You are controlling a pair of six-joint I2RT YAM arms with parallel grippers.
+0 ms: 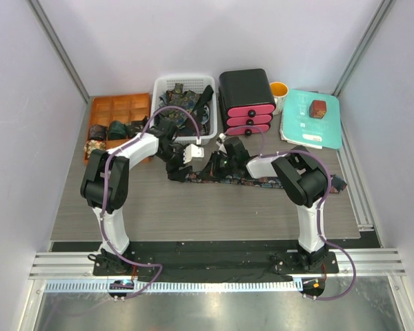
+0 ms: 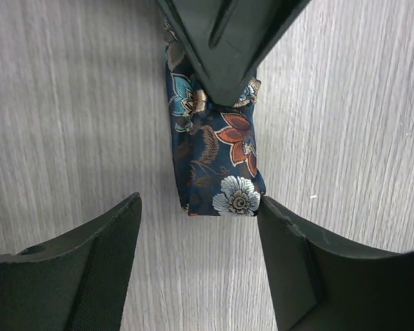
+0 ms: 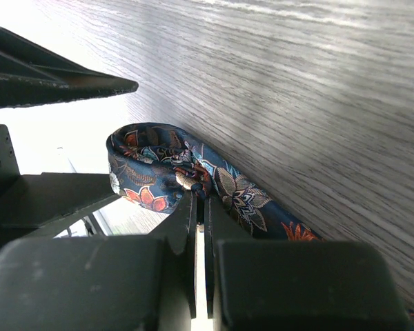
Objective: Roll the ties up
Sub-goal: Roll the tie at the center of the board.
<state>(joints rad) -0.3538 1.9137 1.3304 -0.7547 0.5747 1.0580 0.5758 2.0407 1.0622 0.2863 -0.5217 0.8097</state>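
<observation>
Plainly, the tie (image 1: 262, 183) lay stretched left to right across the middle of the table (image 1: 193, 214), its left end turned over into a small loop. The right gripper (image 3: 200, 200) was clenched on the fabric at that loop, pinning it. The left gripper (image 2: 199, 207) hung over the same end, jaws spread and holding nothing, a finger on either side of the folded tip. The tie's length ran away from it toward the right. To my eye, the roll would have to travel rightward, and the left arm sat nearest to turn it.
</observation>
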